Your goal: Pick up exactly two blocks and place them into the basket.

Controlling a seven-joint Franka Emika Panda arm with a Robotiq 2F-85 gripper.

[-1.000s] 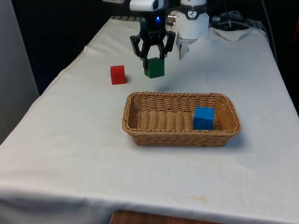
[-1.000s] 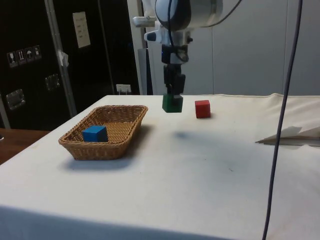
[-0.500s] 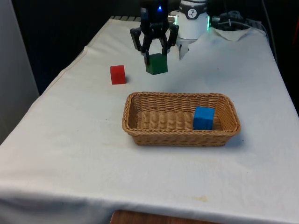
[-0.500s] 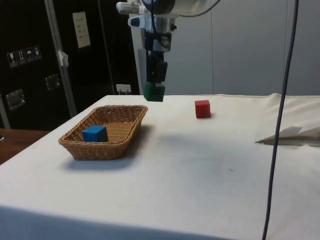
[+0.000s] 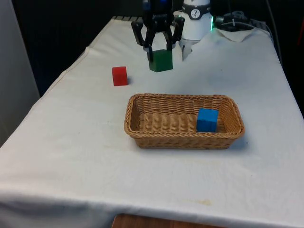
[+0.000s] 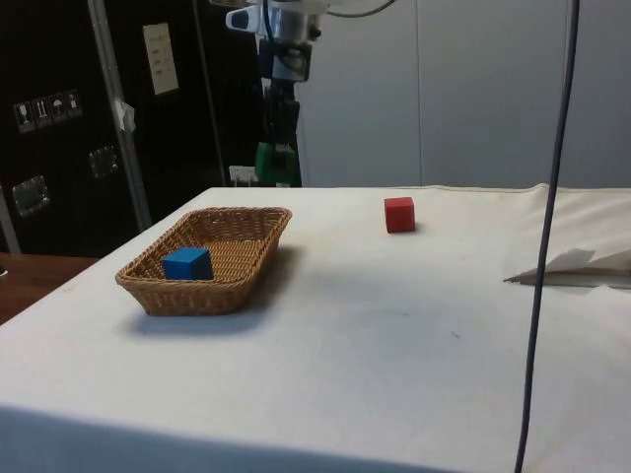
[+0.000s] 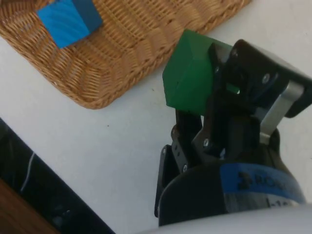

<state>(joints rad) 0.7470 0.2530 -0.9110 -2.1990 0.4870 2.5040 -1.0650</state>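
Carrying the green block (image 5: 160,60) high above the tabletop (image 5: 95,156), the jaws are clamped on its sides. Basket (image 5: 142,135) lies toward six o'clock of the block in the front view, not yet under it. Blue block (image 5: 207,119) already sits inside the basket; red block (image 5: 119,75) waits on the cloth at about eight o'clock of the jaws.

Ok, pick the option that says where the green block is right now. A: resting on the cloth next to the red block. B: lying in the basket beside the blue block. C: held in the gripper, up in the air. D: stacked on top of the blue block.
C: the gripper is shut on the green block, which hangs clear of the cloth in the side view, while only the blue block lies in the basket.
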